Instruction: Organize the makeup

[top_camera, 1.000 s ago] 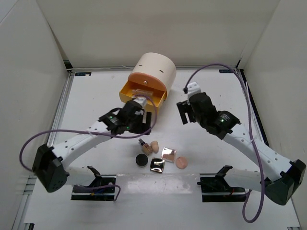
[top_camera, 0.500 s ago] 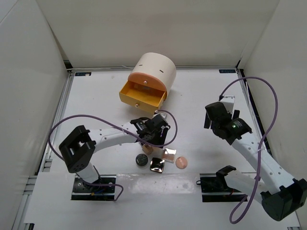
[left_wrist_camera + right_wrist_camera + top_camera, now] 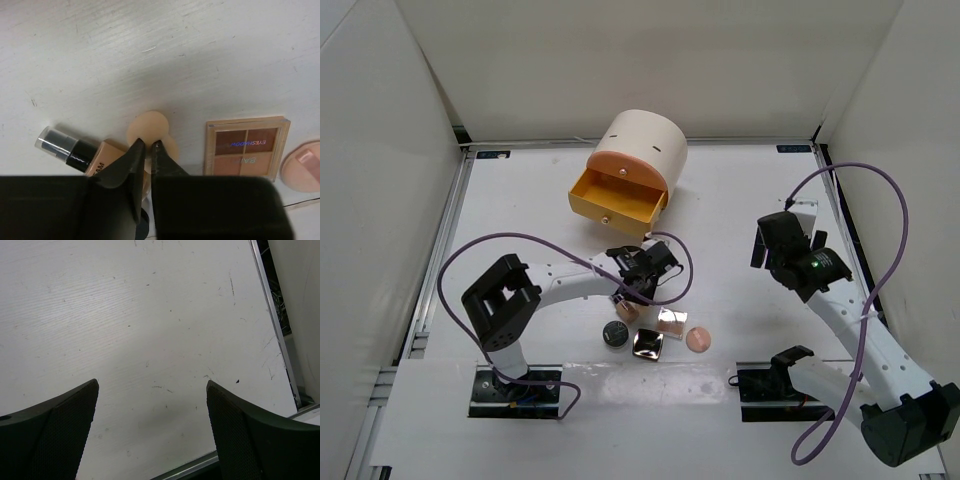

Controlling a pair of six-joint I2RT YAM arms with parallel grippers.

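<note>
From above, the thing closest to you is the shiny square compact [image 3: 647,345], which lies on the white surface [image 3: 520,210]. The black round compact [image 3: 614,333] sits just beside it at 10 o'clock. The peach puff [image 3: 698,340] lies near the shiny compact at 3 o'clock, and the two do not touch.

A little farther back lies the eyeshadow palette [image 3: 247,147]. It is flat and shows four brown and peach squares. In the left wrist view, the beige sponge [image 3: 150,125] is at 9 o'clock from the palette. A small bottle [image 3: 80,152] with a clear cap and a tan body lies on its side just beside the sponge at 8 o'clock.

Your left arm [image 3: 570,285] reaches down to this spot. The left jaws are almost closed, with only a thin slit between the tips. The tips sit right over the sponge, but you cannot tell if they pinch it.

Your right arm [image 3: 840,300] is well apart from the makeup, at 2 o'clock. The right jaws are spread wide open above plain white surface.

Farthest back, at 12 o'clock from the makeup, the orange drawer [image 3: 613,200] stands open. It sticks out of the cream cylinder [image 3: 648,148] behind it.
</note>
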